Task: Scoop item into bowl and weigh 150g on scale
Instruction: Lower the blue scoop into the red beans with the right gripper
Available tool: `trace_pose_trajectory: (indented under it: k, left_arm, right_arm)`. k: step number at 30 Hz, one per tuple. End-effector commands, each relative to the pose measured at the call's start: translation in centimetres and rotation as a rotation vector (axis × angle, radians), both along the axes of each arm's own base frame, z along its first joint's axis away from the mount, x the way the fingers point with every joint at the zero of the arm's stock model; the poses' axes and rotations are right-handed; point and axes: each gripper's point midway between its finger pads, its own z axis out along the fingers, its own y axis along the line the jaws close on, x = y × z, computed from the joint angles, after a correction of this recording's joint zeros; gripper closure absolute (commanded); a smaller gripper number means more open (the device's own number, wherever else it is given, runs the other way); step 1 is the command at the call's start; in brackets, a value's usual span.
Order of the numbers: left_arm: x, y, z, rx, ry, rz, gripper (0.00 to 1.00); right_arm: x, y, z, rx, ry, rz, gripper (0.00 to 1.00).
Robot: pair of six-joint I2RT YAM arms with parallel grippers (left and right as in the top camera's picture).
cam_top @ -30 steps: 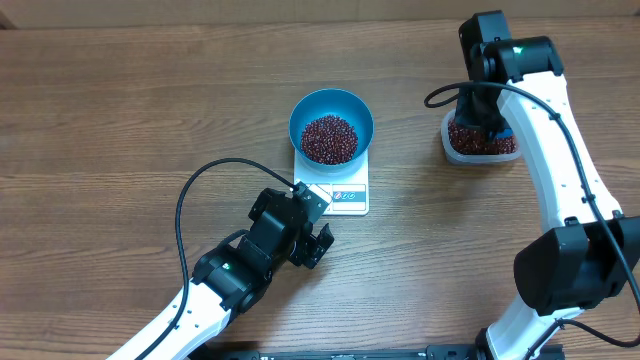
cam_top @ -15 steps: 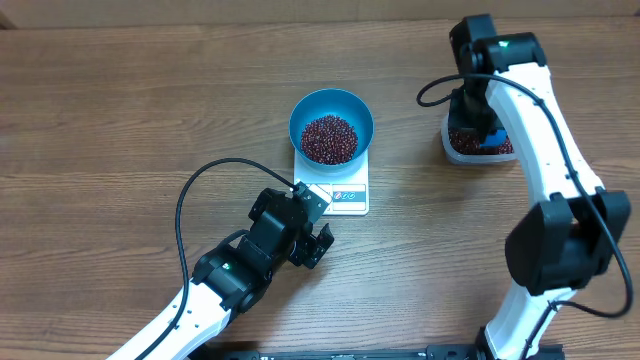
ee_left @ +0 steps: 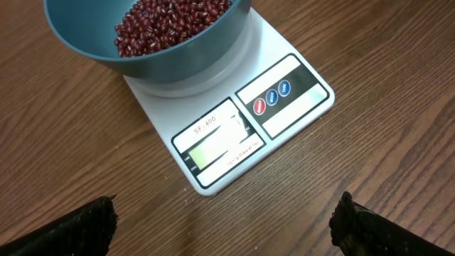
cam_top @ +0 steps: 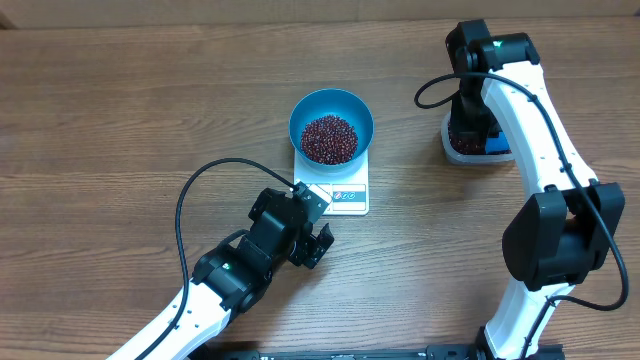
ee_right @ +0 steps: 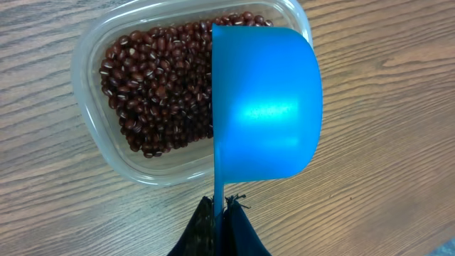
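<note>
**A:** Since the overhead view comes first, what does it show as done?

**B:** The blue bowl (cam_top: 299, 112) sits on the scale (cam_top: 346, 194), and a heap of beans (cam_top: 329, 138) covers its bottom, so I'd judge some scooping is done. The left gripper (cam_top: 318, 245) lies spread wide above the tabletop (cam_top: 120, 120), just short of the scale, holding nothing. The right gripper (cam_top: 471, 128) is over the clear tub (cam_top: 453, 150), well apart from the bowl.

**A:** And the left wrist view?

**B:** Its dark fingers (ee_left: 78, 227) stand far apart at the lower corners, with nothing between them. The scale's display (ee_left: 213, 146) faces the camera, but I can read no figure, so I cannot tell whether the target weight is met.

**A:** The right wrist view?

**B:** That gripper is clenched on the thin handle of the blue scoop (ee_right: 266, 107). The scoop's cup hangs over the tub's near rim with its back to the camera, so any load inside is hidden. Plenty of beans lie in the tub.

**A:** What's left, then?

**B:** Probably another scoop carried across to the bowl. After that come small top-ups until the scale reads the asked weight.
</note>
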Motion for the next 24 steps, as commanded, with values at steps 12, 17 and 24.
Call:
trace_pose_trajectory:
  k: [12,17,24]
  left_arm:
    - [0.0,0.2,0.0,0.005,-0.006,-0.004,0.00]
    - [0.0,0.2,0.0,0.005,-0.006,-0.004,0.00]
    - [0.0,0.2,0.0,0.005,-0.007,-0.004,0.00]
  right_arm:
    - [0.0,-0.5,-2.0,-0.046,0.066,0.003,0.96]
    - [0.1,-0.6,-2.3,-0.050,0.070,0.003,0.96]
    - [0.1,-0.5,-2.4,-0.050,0.075,0.003,0.96]
